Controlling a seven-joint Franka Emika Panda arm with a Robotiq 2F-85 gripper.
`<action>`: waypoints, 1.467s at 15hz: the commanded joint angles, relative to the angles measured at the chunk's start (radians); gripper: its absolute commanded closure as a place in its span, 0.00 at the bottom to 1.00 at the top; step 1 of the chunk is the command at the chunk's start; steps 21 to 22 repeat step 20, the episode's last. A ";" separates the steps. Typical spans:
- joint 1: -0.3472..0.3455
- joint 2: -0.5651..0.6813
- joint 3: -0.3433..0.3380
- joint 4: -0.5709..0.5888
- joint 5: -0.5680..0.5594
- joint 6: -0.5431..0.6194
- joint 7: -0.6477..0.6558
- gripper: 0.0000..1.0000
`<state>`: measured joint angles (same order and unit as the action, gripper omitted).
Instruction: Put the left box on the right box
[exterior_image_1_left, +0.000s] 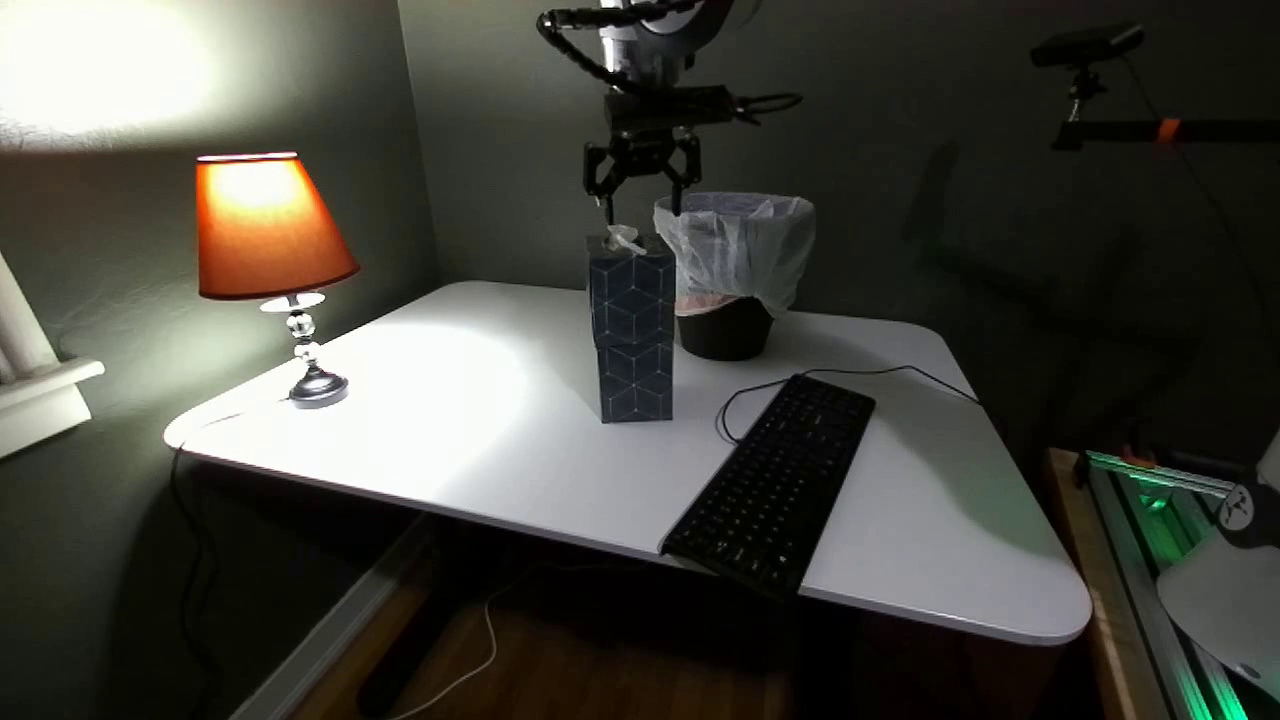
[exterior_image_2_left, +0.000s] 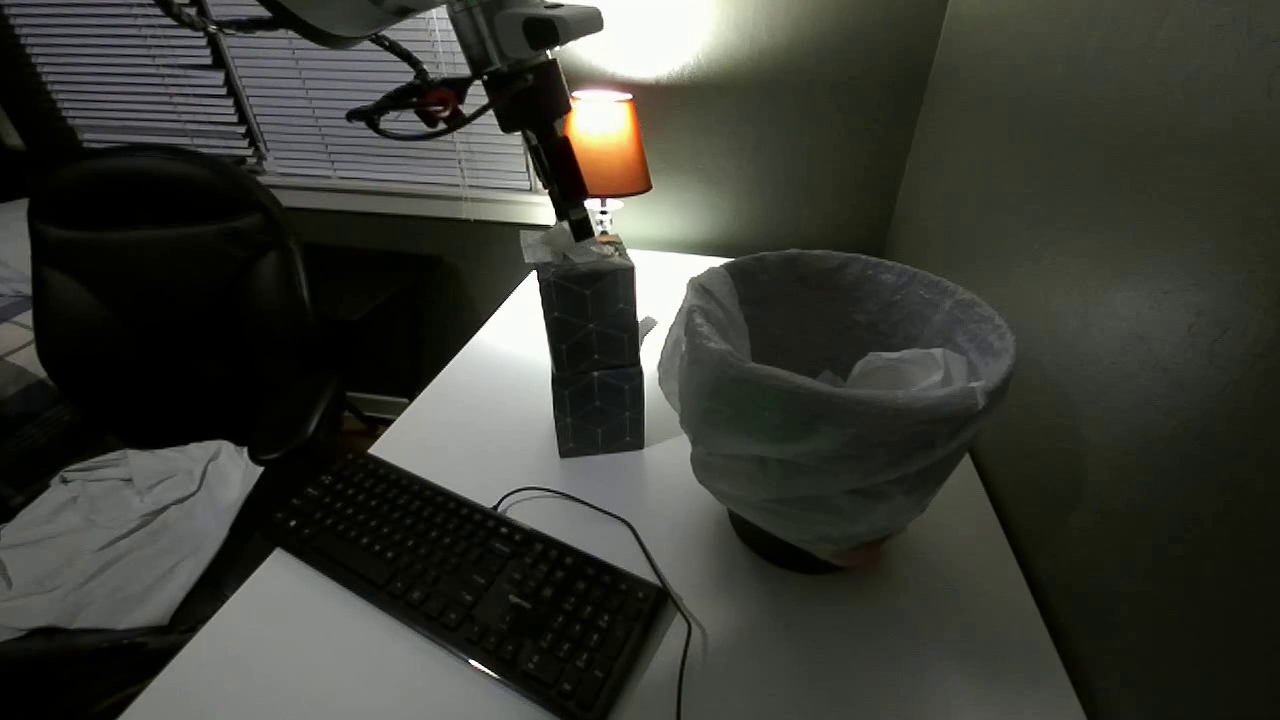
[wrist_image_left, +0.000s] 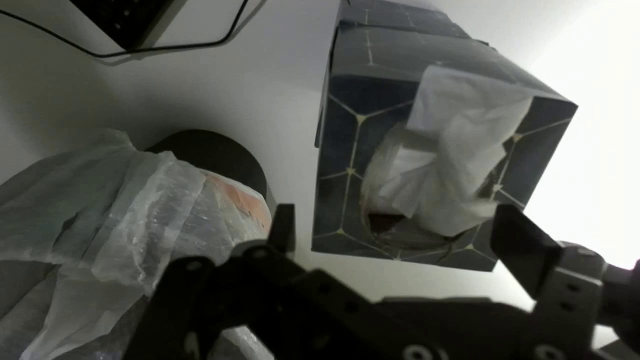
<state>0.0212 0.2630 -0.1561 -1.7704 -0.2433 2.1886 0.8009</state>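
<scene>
Two dark blue-grey boxes with pale geometric lines are stacked upright. The upper box (exterior_image_1_left: 633, 300) has a white tissue (wrist_image_left: 465, 135) poking from its top; it shows also in an exterior view (exterior_image_2_left: 592, 318) and the wrist view (wrist_image_left: 337, 155). The lower box (exterior_image_1_left: 637, 385) stands on the desk, its top hidden, so tissue there cannot be seen; it shows also in an exterior view (exterior_image_2_left: 600, 412). Stacked, neither is left or right of the other. My gripper (exterior_image_1_left: 643, 212) is open and empty just above the upper box, fingertips apart in the wrist view (wrist_image_left: 397, 225).
A bagged waste bin (exterior_image_2_left: 830, 420) stands on the white desk (exterior_image_1_left: 480, 450) close beside the stack. A black keyboard (exterior_image_1_left: 785, 480) with a cable (exterior_image_2_left: 610, 515) lies near the front edge. A lit orange lamp (exterior_image_1_left: 262, 230) stands at a desk edge.
</scene>
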 joint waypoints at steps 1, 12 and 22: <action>0.020 -0.108 0.007 -0.118 -0.068 0.079 0.050 0.00; -0.045 -0.460 0.071 -0.447 -0.209 0.335 0.163 0.00; -0.070 -0.370 0.099 -0.348 -0.170 0.285 0.112 0.00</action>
